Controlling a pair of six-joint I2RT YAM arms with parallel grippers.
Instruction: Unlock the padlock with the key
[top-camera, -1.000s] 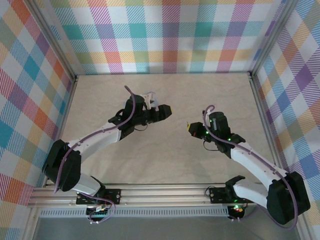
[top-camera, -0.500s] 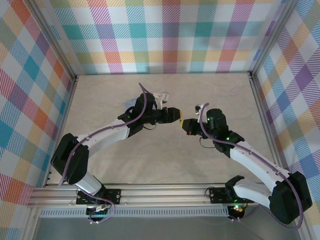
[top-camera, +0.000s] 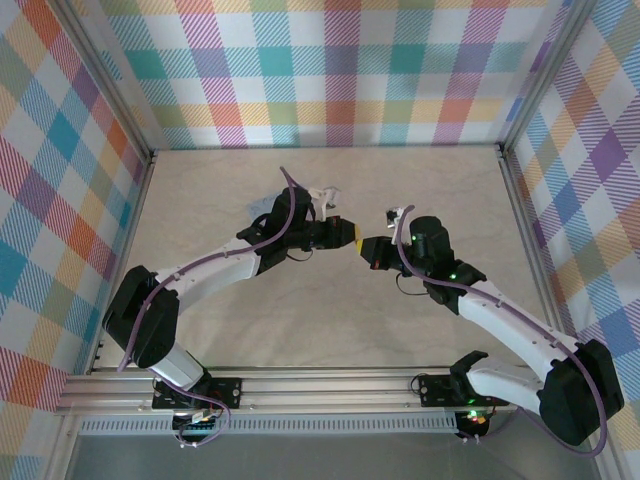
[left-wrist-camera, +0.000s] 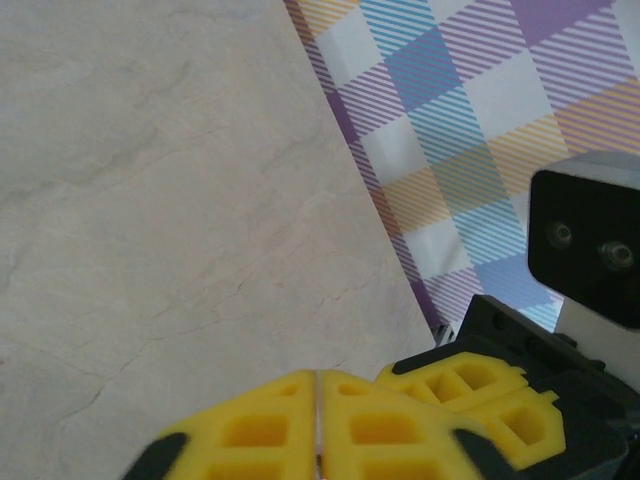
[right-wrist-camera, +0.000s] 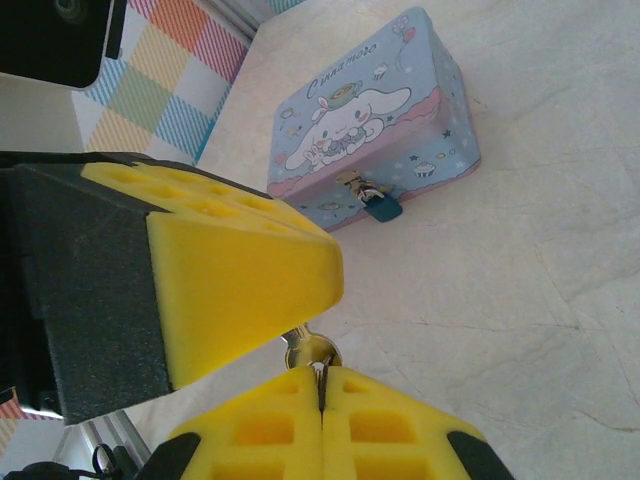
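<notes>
- Top external: high above and behind the arm bases, looking down on the whole table (top-camera: 330, 330).
- Left wrist: tight over the left gripper (left-wrist-camera: 317, 425), facing across bare tabletop to a plaid wall (left-wrist-camera: 470, 120).
- Right wrist: tight over the right gripper (right-wrist-camera: 320, 415) pinching the key (right-wrist-camera: 311, 350), facing the tin (right-wrist-camera: 370, 110).
- Shared by both wrist views: the opposite gripper's yellow pads (right-wrist-camera: 240, 280).
</notes>
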